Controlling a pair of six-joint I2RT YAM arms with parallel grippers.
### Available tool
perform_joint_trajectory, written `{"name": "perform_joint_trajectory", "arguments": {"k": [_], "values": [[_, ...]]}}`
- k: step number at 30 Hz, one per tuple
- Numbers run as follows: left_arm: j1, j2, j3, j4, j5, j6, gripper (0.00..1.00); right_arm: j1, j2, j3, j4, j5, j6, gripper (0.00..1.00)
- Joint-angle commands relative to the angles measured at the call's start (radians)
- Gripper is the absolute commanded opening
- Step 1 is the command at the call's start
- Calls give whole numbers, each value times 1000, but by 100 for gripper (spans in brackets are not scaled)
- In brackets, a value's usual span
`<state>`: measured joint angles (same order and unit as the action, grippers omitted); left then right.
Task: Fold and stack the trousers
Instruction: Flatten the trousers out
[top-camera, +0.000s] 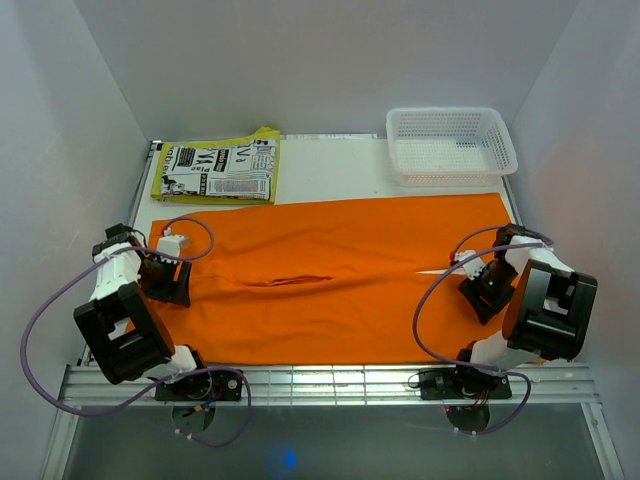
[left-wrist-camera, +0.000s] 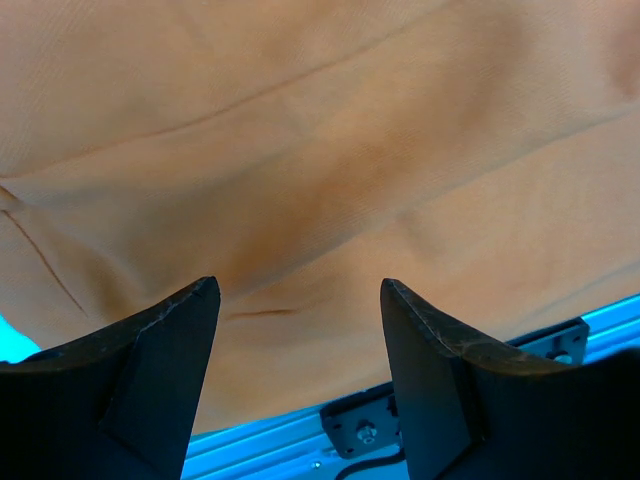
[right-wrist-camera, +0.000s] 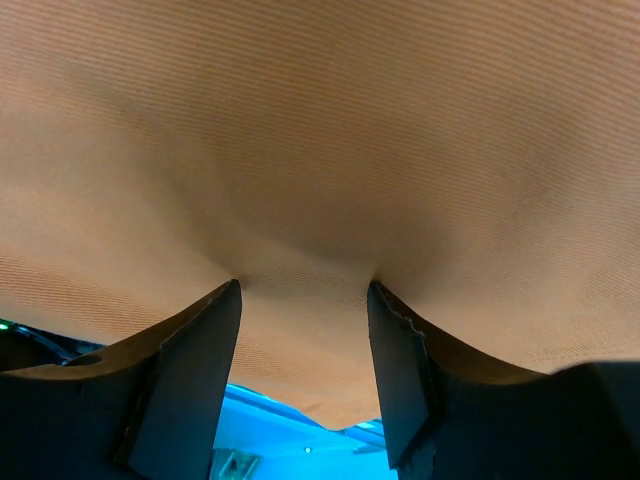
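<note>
- Trousers (top-camera: 340, 280): spread flat across the middle of the desk (top-camera: 330, 170), waist at the left, both legs running right. The near edge lies along the desk's near rail. The white mesh basket (top-camera: 450, 112) is at the far right and the printed paper (top-camera: 220, 168) at the far left, both clear of the cloth.
- Step in hand, as I judge it: taking hold at both ends for the first fold, which is not yet made.
- To do it well, I would close each side on a full bite of cloth, catching both layers and not just the top one.
- I would lift both ends together and level so the middle does not sag or twist.
- I would lay the edges to meet squarely, and watch the gap between the legs at the right so one leg does not drop away.
- Left end effector (left-wrist-camera: 300, 300): over the waist end, jaws wide apart. Orange cloth fills the view beyond the fingertips (left-wrist-camera: 185, 320). I see nothing caught between them, so it holds nothing.
- Right end effector (right-wrist-camera: 305, 290): over the leg end, jaws moderately apart. Its tips are pressed into the trousers, and the cloth dips and puckers in the gap between them. It touches the cloth, but I do not read this as a closed pinch.
</note>
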<state>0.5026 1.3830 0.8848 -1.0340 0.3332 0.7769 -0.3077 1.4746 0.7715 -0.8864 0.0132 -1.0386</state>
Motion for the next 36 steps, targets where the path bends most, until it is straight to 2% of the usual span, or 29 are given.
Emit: {"name": "perform_joint_trajectory", "arguments": {"k": [1, 6, 8, 10, 13, 14, 17, 21, 24, 26, 30, 36], "values": [[7, 31, -12, 93, -17, -8, 75, -10, 102, 52, 185, 41, -5, 60], [7, 99, 23, 173, 10, -109, 74, -10, 211, 164, 231, 30, 51, 59], [7, 122, 78, 161, 39, -122, 73, -7, 225, 219, 180, 1, 51, 59], [7, 126, 143, 56, 142, -73, 73, -10, 222, 311, 57, -62, 32, 59], [11, 123, 310, -58, 251, -42, 76, -11, 187, 423, -66, -189, 5, 61], [11, 135, 406, -75, 274, -45, 76, -11, 184, 512, -135, -258, 3, 62], [11, 197, 540, -89, 351, -114, 79, -10, 210, 662, -164, -347, 24, 63], [11, 385, 756, -60, 368, -235, 79, 2, 356, 793, -117, -357, 92, 63], [11, 522, 836, -21, 317, -274, 80, 9, 466, 862, -89, -340, 113, 61], [13, 618, 916, -17, 276, -265, 80, 10, 513, 865, -60, -322, 115, 61], [17, 720, 991, -14, 288, -193, 80, 15, 547, 798, 33, -274, 101, 60], [25, 814, 1069, -23, 296, -33, 79, 18, 566, 580, 150, -148, 26, 57]]}}
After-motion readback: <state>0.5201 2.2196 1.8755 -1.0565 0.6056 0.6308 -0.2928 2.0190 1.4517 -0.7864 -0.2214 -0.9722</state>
